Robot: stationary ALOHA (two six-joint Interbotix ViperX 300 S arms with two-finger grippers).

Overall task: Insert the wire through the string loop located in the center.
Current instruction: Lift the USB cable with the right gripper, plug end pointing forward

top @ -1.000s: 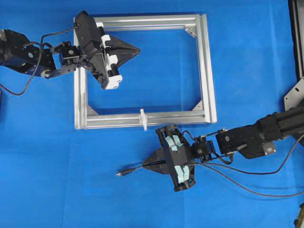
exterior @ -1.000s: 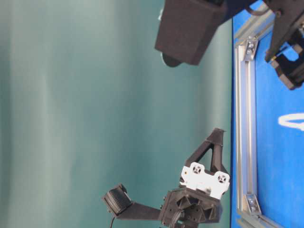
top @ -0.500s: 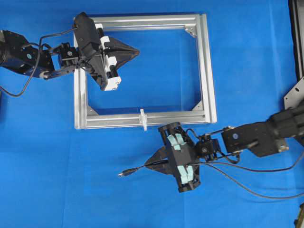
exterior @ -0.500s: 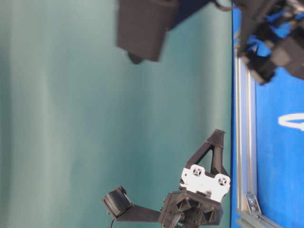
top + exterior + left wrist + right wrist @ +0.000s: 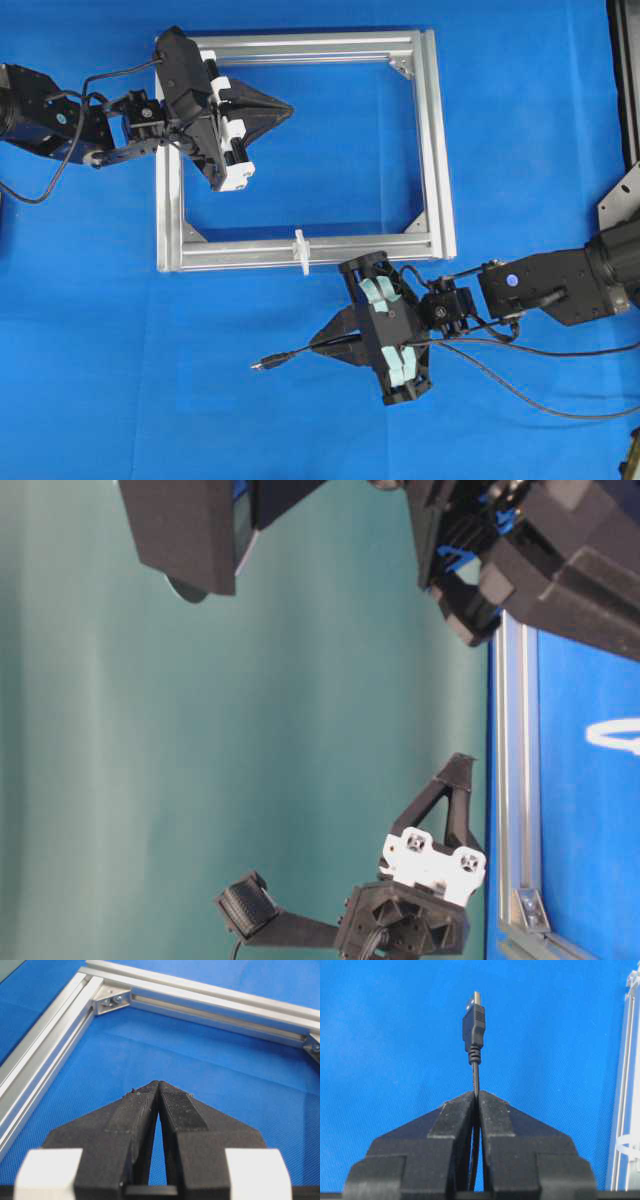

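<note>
The wire is a thin black cable with a small plug that has a metal tip. My right gripper is shut on it just behind the plug, below the silver frame. In the right wrist view the plug sticks out straight ahead of the closed gripper. The string loop is a tiny white tie on the frame's near bar, up and slightly right of the plug; it also shows in the right wrist view. My left gripper is shut and empty over the frame's upper left.
The frame lies flat on the blue cloth with metal corner brackets. The wire's slack trails right along the cloth. A metal bracket sits at the right edge. In the table-level view the frame bar runs vertically.
My right gripper has risen a little with the wire. The left arm has barely moved.
</note>
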